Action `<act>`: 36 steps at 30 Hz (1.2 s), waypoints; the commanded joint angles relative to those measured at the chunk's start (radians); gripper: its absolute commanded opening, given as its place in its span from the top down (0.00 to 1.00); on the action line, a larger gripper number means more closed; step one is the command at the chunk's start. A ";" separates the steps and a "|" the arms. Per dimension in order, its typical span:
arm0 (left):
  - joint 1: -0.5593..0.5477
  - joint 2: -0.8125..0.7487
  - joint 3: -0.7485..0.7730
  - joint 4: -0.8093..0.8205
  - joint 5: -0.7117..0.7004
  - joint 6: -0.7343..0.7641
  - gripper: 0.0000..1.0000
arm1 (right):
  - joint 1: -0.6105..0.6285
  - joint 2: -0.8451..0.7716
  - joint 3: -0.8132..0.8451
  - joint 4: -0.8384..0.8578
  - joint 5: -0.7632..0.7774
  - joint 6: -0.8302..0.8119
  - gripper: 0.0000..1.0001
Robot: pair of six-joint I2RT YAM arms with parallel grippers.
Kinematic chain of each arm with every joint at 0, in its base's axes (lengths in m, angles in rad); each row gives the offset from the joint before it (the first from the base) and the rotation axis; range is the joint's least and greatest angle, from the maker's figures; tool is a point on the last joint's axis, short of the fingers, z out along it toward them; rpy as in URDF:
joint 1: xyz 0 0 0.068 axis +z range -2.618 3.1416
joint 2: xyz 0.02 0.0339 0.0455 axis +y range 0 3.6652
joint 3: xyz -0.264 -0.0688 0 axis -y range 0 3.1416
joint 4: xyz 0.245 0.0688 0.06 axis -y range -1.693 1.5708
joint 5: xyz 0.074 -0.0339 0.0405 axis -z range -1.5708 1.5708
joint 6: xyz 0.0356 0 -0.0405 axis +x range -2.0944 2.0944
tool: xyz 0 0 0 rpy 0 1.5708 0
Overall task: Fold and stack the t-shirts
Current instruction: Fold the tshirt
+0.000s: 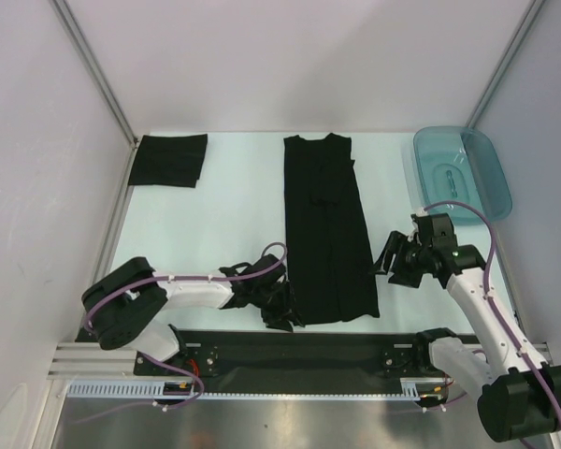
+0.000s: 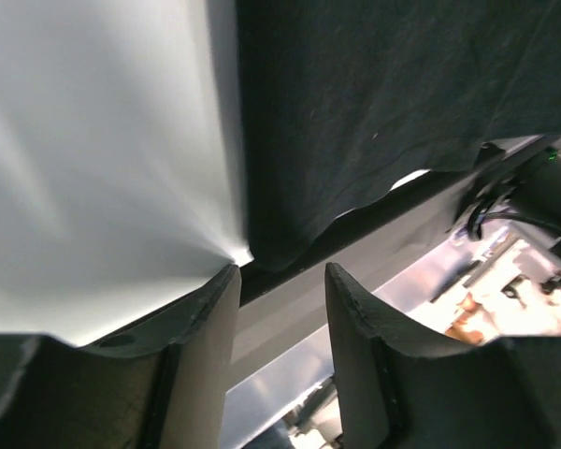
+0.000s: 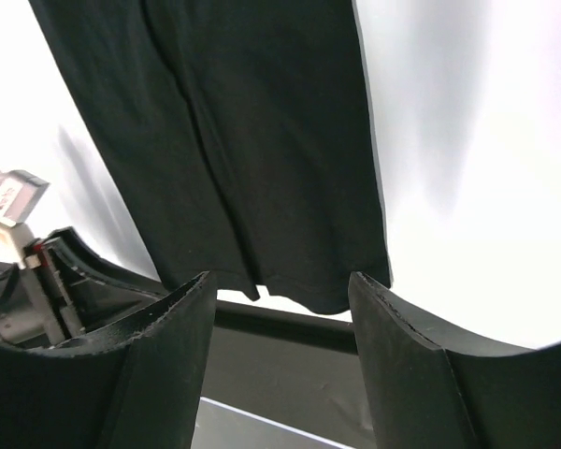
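At the near left corner of the long t-shirt (image 1: 327, 234), the left gripper (image 2: 282, 276) sits low w/ its jaws apart and no cloth btwn them. In the wrist view the corner of the hem ends right at the tip of the left-hand finger, so touching or v close, can't tell which. That arm lies flat along the near edge of the table (image 1: 234, 215), reaching in from the left of the shirt.

The right gripper (image 3: 280, 278) is just off the shirt's right edge, toward the near end. Jaws are apart here too and hold nothing, and the hem shows just past the tips in its own cam. It's not touching the cloth afaict.

The long t-shirt itself is black, folded into a narrow strip and lying flat mid-table, collar at the far end and hem near the arms.

A 2nd black folded t-shirt (image 1: 168, 160) lies well to the far left of it, a small flat rectangle. A see-through teal tray (image 1: 497, 187) sits to the far right of it.
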 commanded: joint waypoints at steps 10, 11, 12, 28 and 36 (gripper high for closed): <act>-0.014 0.026 -0.032 -0.033 -0.105 -0.142 0.54 | 0.001 -0.076 0.013 -0.072 0.001 0.019 0.34; -0.012 0.031 -0.029 -0.031 -0.105 -0.137 0.56 | 0.001 -0.082 0.005 -0.072 0.000 0.025 0.32; -0.012 0.037 -0.026 -0.031 -0.107 -0.137 0.59 | 0.001 -0.083 -0.003 -0.069 -0.003 0.029 0.30; 0.015 0.014 0.034 -0.194 -0.205 -0.031 0.99 | -0.009 -0.027 -0.234 -0.017 -0.013 0.098 0.48; 0.015 0.015 0.060 -0.223 -0.217 0.002 1.00 | -0.048 0.008 -0.300 0.084 0.020 0.112 0.36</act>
